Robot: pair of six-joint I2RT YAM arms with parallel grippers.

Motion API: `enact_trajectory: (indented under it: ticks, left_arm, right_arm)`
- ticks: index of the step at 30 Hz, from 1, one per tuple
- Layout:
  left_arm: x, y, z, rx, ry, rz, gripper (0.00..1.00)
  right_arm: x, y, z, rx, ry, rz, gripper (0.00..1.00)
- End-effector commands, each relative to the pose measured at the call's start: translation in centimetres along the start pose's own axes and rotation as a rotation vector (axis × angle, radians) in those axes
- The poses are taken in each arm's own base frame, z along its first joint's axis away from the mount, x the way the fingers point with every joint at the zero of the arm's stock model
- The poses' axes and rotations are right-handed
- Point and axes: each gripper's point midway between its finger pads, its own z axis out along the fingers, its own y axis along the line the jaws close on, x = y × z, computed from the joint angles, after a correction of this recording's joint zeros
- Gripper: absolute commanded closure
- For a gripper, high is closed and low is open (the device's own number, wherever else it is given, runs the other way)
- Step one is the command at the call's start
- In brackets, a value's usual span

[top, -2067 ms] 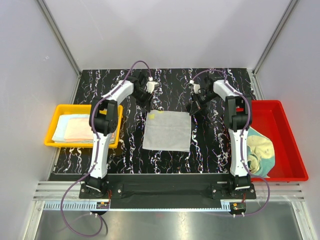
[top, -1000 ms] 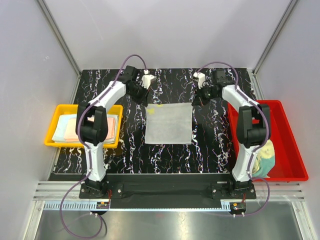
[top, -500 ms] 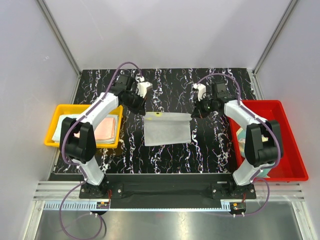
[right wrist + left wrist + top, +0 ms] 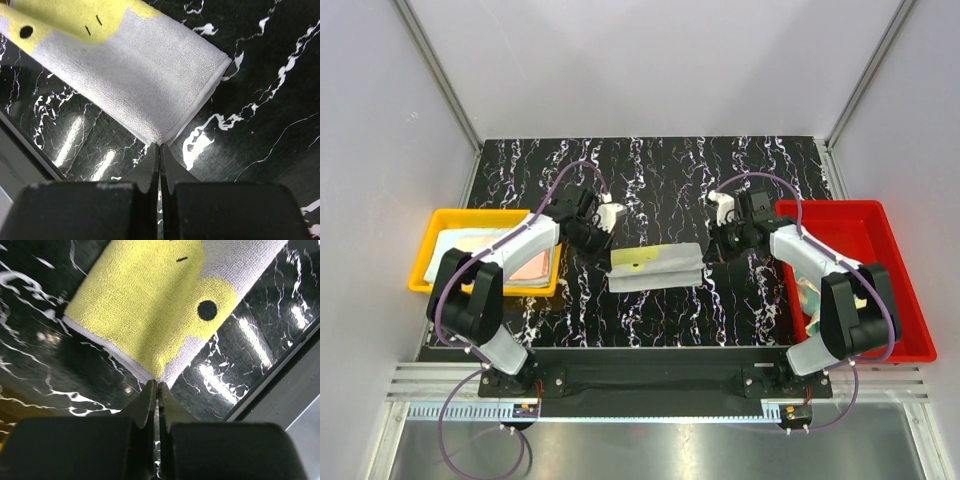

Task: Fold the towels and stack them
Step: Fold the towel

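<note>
A grey towel [image 4: 665,272] with a yellow patch [image 4: 645,258] lies mid-table, its far edge turned over toward the near side. My left gripper [image 4: 611,254] is shut on the towel's left corner, and my right gripper [image 4: 711,254] is shut on its right corner. In the left wrist view the gripper [image 4: 157,385] pinches the yellow corner of the towel [image 4: 145,310]. In the right wrist view the gripper [image 4: 160,146] pinches the grey folded corner of the towel [image 4: 135,85]. More towels [image 4: 455,252], light blue and pink, lie stacked in the yellow tray.
The yellow tray [image 4: 430,288] sits at the left table edge and the red tray [image 4: 900,300] at the right. A crumpled pale towel [image 4: 810,295] in the red tray is partly hidden by my right arm. The black marbled table [image 4: 660,170] stretches behind the towel.
Both grippers have pulled the towel's far edge toward the near side, folding it over. The towel looks about half as deep, and its yellow underside shows on top.
</note>
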Motion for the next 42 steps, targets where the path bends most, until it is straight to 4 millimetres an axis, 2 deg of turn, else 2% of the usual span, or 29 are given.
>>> enact_trajectory:
  ticks: [1,7,9,11,12,14,15,16,18,21,23,24,26,27,28,29,30,31,33,36,38,42]
  left_arm:
    - [-0.1,-1.2,-0.5,0.021,-0.031,0.002,1.0]
    - [1.6,-1.3,0.5,0.027,0.027,-0.032,1.0]
    - [2.3,-0.9,1.0,0.007,0.058,-0.049,1.0]
    - [2.8,-0.8,1.3,0.0,0.082,-0.06,0.92]
    - [3.0,-0.4,1.4,-0.026,0.09,-0.065,0.85]
    - [3.0,-0.3,1.3,-0.042,0.09,-0.061,0.84]
    - [2.7,0.0,1.1,-0.069,0.083,-0.06,0.78]
    - [2.5,0.1,0.5,-0.092,0.071,-0.065,0.75]
    - [1.4,0.7,-0.6,-0.151,0.045,-0.066,0.71]
    - [-0.4,0.8,-2.2,-0.212,-0.023,-0.071,0.71]
    - [-2.3,0.0,-3.1,-0.207,-0.115,-0.109,0.69]
    - [-3.8,-0.8,-3.1,-0.164,-0.183,-0.1,0.69]
    - [-4.0,-2.4,-2.6,-0.086,-0.24,-0.15,0.68]
    - [-4.3,-3.7,-2.2,-0.013,-0.26,-0.158,0.68]
    - [-5.5,-4.6,-1.7,0.041,-0.32,-0.177,0.68]
    - [-4.4,-4.8,-0.7,0.068,-0.304,-0.202,0.68]
    - [-4.0,-4.6,0.2,0.072,-0.296,-0.228,0.68]
    - [-4.2,-4.4,0.7,0.079,-0.312,-0.248,0.68]
    - [-2.7,-2.8,2.6,0.028,-0.264,-0.298,0.67]
    - [-1.1,-1.7,4.4,-0.001,-0.207,-0.355,0.67]
    - [-0.3,-0.9,5.2,-0.032,-0.179,-0.381,0.67]
    - [0.0,0.3,4.8,-0.109,-0.161,-0.399,0.67]
  right_arm:
    - [-0.3,0.7,-0.6,0.016,-0.016,0.03,1.0]
    - [1.8,0.5,0.0,0.019,0.077,0.106,0.96]
    - [2.3,0.6,0.3,0.011,0.102,0.135,0.93]
    - [2.2,1.0,0.5,-0.016,0.108,0.158,0.89]
    - [2.4,1.8,0.4,-0.058,0.121,0.171,0.81]
    - [1.3,2.2,-0.2,-0.07,0.117,0.17,0.76]
    - [1.4,2.1,-0.6,-0.049,0.138,0.179,0.73]
    - [0.6,2.1,-1.1,-0.033,0.127,0.172,0.73]
    - [0.8,1.7,-2.0,0.023,0.156,0.195,0.72]
    - [-0.3,2.2,-2.8,0.034,0.149,0.238,0.72]
    - [-1.3,2.7,-3.0,0.032,0.12,0.287,0.73]
    - [-2.3,3.0,-2.8,0.017,0.079,0.29,0.74]
    - [-2.1,3.3,-2.1,-0.003,0.056,0.37,0.75]
    - [-2.8,3.1,-1.5,-0.011,0.01,0.373,0.76]
    - [-1.7,3.1,-0.8,-0.025,0.021,0.401,0.77]
    - [-1.6,3.1,-0.3,-0.037,0.011,0.431,0.78]
    - [-1.8,2.4,0.7,-0.03,-0.01,0.433,0.78]
    - [-0.9,2.0,1.3,-0.02,0.003,0.453,0.78]
    - [-0.2,1.1,2.9,-0.007,0.01,0.484,0.79]
    - [1.6,-0.3,4.4,0.045,0.04,0.539,0.8]
    - [2.4,-0.5,4.7,0.051,0.048,0.557,0.8]
    - [2.2,-0.6,4.2,0.074,0.034,0.545,0.8]
